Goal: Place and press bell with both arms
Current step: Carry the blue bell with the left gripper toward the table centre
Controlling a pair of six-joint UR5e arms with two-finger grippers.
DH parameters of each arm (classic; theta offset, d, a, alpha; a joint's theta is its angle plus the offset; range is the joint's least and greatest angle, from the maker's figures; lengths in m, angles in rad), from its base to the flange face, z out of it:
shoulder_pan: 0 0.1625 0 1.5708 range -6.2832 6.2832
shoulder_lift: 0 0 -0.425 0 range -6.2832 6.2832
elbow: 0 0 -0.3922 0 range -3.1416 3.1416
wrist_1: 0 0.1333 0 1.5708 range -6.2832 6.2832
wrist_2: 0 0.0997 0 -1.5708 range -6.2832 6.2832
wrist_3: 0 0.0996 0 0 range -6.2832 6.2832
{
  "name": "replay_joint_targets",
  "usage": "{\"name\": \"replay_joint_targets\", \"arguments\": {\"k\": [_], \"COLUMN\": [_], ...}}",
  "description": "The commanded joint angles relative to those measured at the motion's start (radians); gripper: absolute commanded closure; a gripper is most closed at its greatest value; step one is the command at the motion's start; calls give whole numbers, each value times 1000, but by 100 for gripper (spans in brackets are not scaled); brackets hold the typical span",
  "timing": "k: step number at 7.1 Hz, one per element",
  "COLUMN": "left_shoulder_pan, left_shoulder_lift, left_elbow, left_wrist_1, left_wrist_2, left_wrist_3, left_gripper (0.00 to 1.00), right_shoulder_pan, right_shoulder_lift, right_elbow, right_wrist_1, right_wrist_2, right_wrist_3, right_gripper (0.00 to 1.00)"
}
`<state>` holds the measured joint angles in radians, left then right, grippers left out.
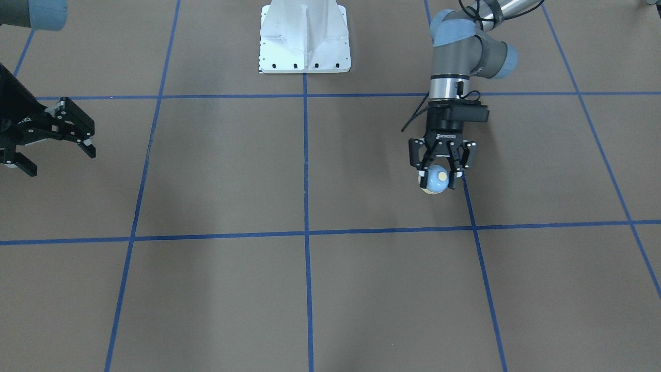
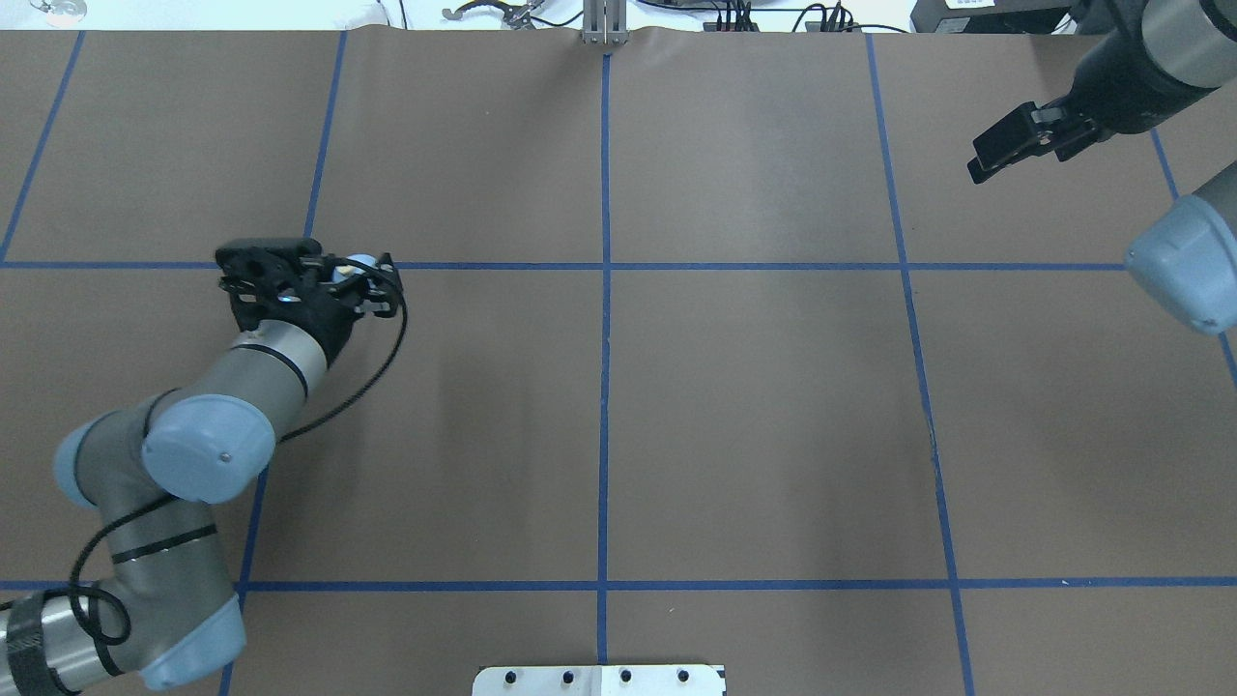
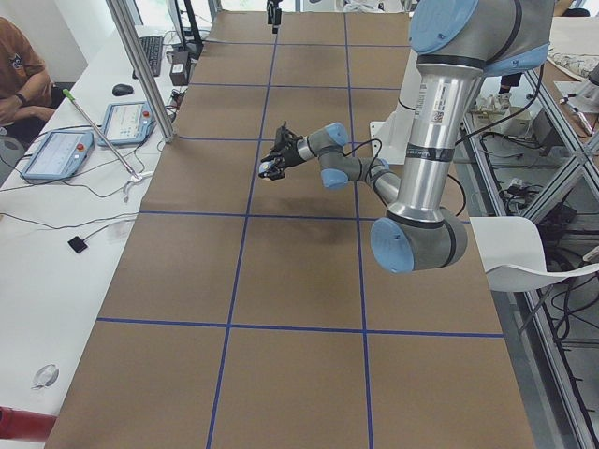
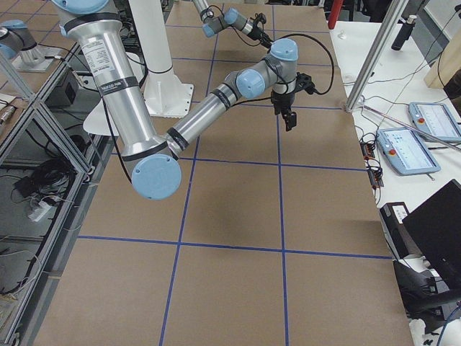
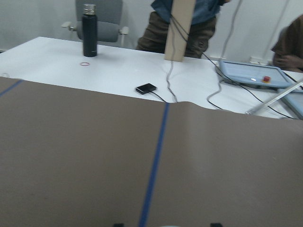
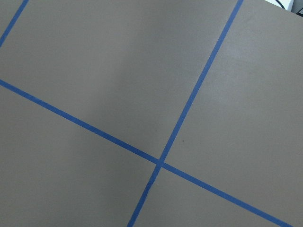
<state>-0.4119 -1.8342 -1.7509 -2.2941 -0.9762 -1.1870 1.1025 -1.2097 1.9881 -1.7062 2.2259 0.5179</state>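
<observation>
The light-blue bell (image 1: pixel 435 178) with its cream button sits between the fingers of my left gripper (image 1: pixel 438 184), which is shut on it low over the brown table. The bell's base does not touch the table. In the overhead view, the left gripper (image 2: pixel 365 280) hides most of the bell (image 2: pixel 360 262). My right gripper (image 1: pixel 62 163) is open and empty, far off at the table's other side; it also shows in the overhead view (image 2: pixel 988 159). The right wrist view shows only table and tape.
The white bolted pedestal (image 1: pixel 304 39) stands at the robot's side of the table. Blue tape lines (image 1: pixel 305 232) divide the brown surface into squares. Beyond the table's far edge is a white bench with a black bottle (image 5: pixel 89 30), tablets and people.
</observation>
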Motion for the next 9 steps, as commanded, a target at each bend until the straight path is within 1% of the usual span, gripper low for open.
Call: {"name": "replay_joint_targets", "arguments": {"k": [1, 2, 3, 4, 5, 6, 7, 8, 9], "left_shoulder_pan": [62, 62, 62, 65, 68, 80, 111, 111, 104], "left_shoulder_lift": [-117, -134, -131, -144, -214, -334, -415, -457, -464], "left_elbow": [57, 70, 76, 103, 169, 250, 328, 381, 395], "left_wrist_1": [-11, -57, -129, -193, -268, -295, -295, -298, -327], "left_wrist_2": [1, -2, -21, -95, -125, -143, -145, -147, -179], "left_wrist_3": [195, 240, 257, 397, 474, 477, 480, 510, 618], "left_gripper": [100, 100, 100, 100, 100, 100, 100, 100, 100], "right_shoulder_pan": [-44, -67, -69, -69, -84, -116, -128, -128, -128], "right_shoulder_lift": [4, 10, 13, 12, 13, 31, 32, 24, 27], "right_elbow": [18, 32, 46, 57, 61, 66, 60, 57, 51], "right_wrist_1": [0, 0, 0, 0, 0, 0, 0, 0, 0], "right_wrist_2": [11, 14, 17, 18, 20, 18, 17, 11, 9], "right_wrist_3": [163, 165, 165, 168, 189, 217, 221, 221, 220], "right_gripper": [0, 0, 0, 0, 0, 0, 0, 0, 0]}}
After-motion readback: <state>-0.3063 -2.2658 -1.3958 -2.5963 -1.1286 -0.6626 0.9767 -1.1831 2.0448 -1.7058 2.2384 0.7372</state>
